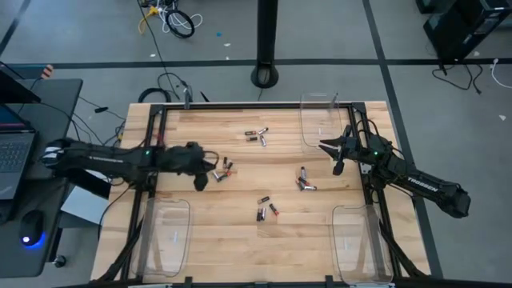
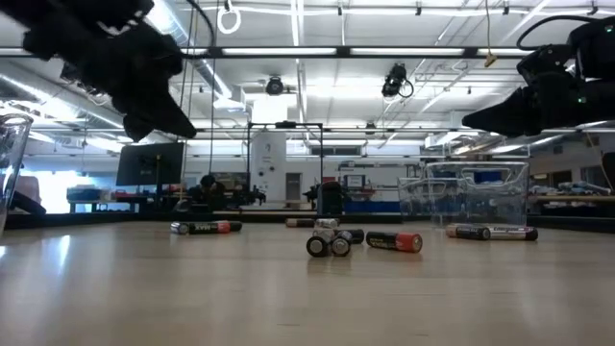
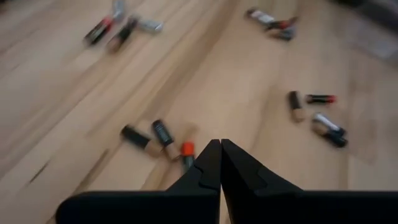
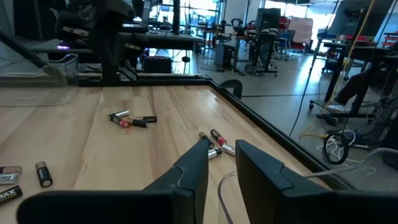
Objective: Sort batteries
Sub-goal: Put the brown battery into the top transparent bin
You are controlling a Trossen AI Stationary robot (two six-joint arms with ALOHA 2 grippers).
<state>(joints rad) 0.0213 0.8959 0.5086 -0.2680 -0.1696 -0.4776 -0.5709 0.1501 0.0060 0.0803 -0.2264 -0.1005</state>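
Several small batteries lie flat on the wooden table in loose groups: four (image 1: 221,170) just right of my left gripper, others at the far middle (image 1: 258,134), the centre right (image 1: 303,181) and the near middle (image 1: 266,209). My left gripper (image 1: 201,181) hangs above the table left of centre, tilted down, shut and holding nothing; its wrist view shows the tips (image 3: 220,144) together above the nearest batteries (image 3: 163,132). My right gripper (image 1: 330,157) waits at the far right, level, open (image 4: 222,146), with nothing between its fingers.
Clear plastic trays stand at the far right (image 1: 320,120), near left (image 1: 164,236) and near right (image 1: 356,240) of the table. Black frame rails run along the table's left, right and far edges. Bare wood lies between the battery groups.
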